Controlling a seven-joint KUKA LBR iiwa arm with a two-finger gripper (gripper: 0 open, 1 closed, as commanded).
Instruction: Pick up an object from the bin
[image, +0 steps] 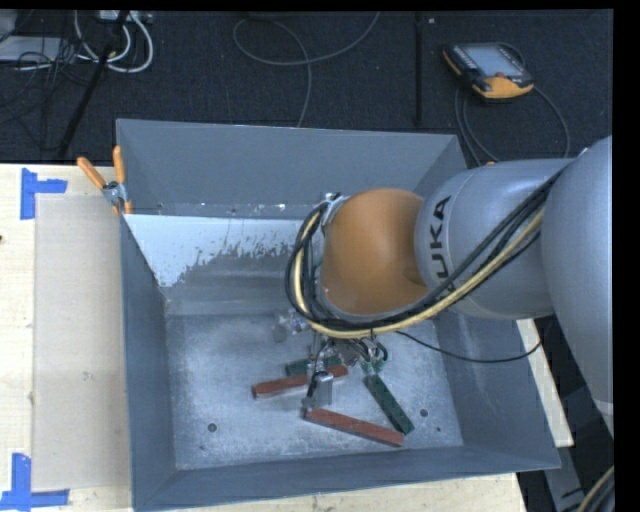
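Hand (320, 380): low in the grey metal bin (200, 400), just above its floor, slightly toward 5 o'clock from the floor's centre. Whether it is released or clenched cannot be told; the wrist assembly above masks it.

Directly under the hand: the right end of the upper red-brown flat bar (275, 388). This bar is long and narrow and lies flat, running from the hand toward 9 o'clock with a slight downward tilt at its far end. The hand is over this bar. No grasp can be confirmed.

At 5 o'clock from the hand, near it: the lower red-brown flat bar (355, 428), lying flat and slanting toward 4 o'clock.

At 4 o'clock from the hand, just beside it: the dark green flat strip (388, 403), lying flat and slanting steeply. Its lower end comes close to the right end of the lower bar; contact between these 2 cannot be judged.

At 11 o'clock from the hand, apart from the 3 long pieces: a small grey metal piece (288, 323), shape unclear.

Above the hand: the orange dome-shaped cover (370, 250) on the wrist, with black and yellow cables (300, 275) looped round it. The grey arm (520, 240) enters from 3 o'clock.
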